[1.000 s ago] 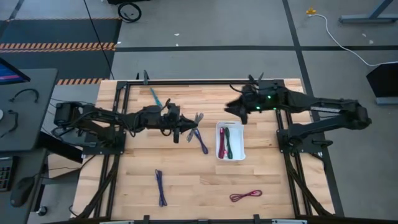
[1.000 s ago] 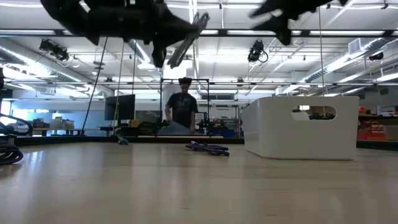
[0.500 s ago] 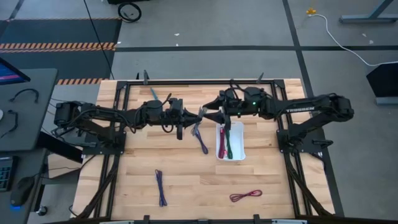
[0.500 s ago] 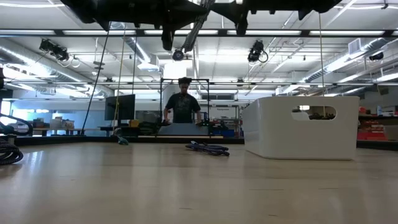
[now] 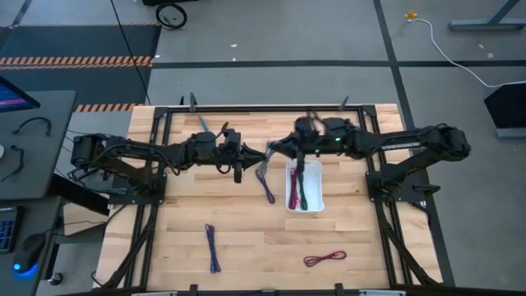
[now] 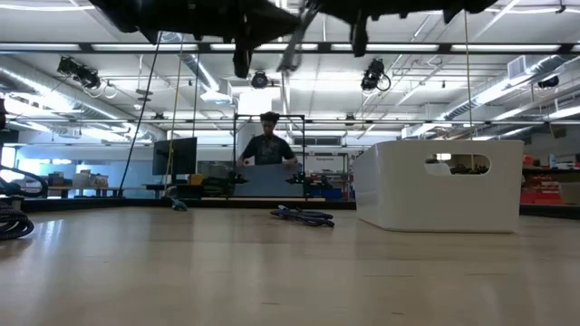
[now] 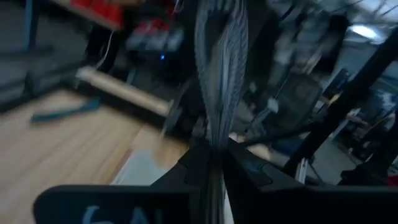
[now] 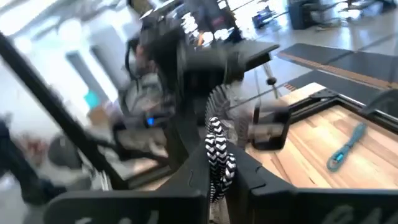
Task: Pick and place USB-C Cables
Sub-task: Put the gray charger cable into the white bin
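Grey cable [image 5: 267,154] was gripped at both ends by left gripper [image 5: 249,155] and right gripper [image 5: 279,151] above counter [image 5: 246,238]; purple cable [image 5: 265,186] and white tray [image 5: 315,200] lay beneath.

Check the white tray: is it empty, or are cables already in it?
Not empty. The high view shows the white tray holding a maroon cable and a green cable, lying lengthwise side by side.

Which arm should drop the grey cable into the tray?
Right. The right gripper and left gripper both pinch the grey cable, but the right one is nearer the white tray.
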### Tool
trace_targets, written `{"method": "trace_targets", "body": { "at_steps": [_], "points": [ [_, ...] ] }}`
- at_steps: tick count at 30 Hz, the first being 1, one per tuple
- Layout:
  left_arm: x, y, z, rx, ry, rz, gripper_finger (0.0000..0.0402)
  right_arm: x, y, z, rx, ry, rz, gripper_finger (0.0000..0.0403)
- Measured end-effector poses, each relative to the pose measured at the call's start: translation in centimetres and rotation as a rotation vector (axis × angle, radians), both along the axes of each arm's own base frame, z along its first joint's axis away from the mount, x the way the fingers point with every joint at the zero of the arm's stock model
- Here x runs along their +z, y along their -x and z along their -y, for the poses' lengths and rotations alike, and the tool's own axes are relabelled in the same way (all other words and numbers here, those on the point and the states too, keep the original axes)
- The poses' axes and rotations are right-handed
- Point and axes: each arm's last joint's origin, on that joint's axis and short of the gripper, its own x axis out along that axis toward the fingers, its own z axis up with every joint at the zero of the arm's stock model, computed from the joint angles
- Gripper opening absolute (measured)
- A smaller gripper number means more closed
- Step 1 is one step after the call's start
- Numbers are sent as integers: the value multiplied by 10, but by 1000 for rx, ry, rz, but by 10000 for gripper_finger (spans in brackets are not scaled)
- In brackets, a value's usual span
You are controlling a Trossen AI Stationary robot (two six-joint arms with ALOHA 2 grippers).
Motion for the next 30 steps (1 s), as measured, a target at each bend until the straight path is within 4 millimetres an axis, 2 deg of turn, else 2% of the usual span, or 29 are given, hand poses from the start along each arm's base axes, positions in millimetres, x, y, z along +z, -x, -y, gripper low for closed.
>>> {"method": "trace_targets", "body": {
  "at_steps": [4, 10, 13, 16, 23, 30],
  "points": [
    [-11, 1, 0, 4, 38, -101, 77, 16, 36, 4, -73, -132, -80, 19],
    [-20, 2, 3, 3, 94, -187, 99, 5, 90, 0, -196, -378, -397, 19],
    [-21, 3, 3, 2, 95, -199, 100, -10, 102, -5, -258, -489, -571, 19],
    [-21, 3, 3, 2, 94, -198, 95, -25, 102, -9, -274, -549, -680, 19],
    [-21, 3, 3, 2, 93, -198, 85, -69, 82, -13, -330, -612, -794, 19],
    [-21, 3, 3, 2, 93, -199, 89, -96, 67, -12, -411, -636, -898, 19]
  ]
}}
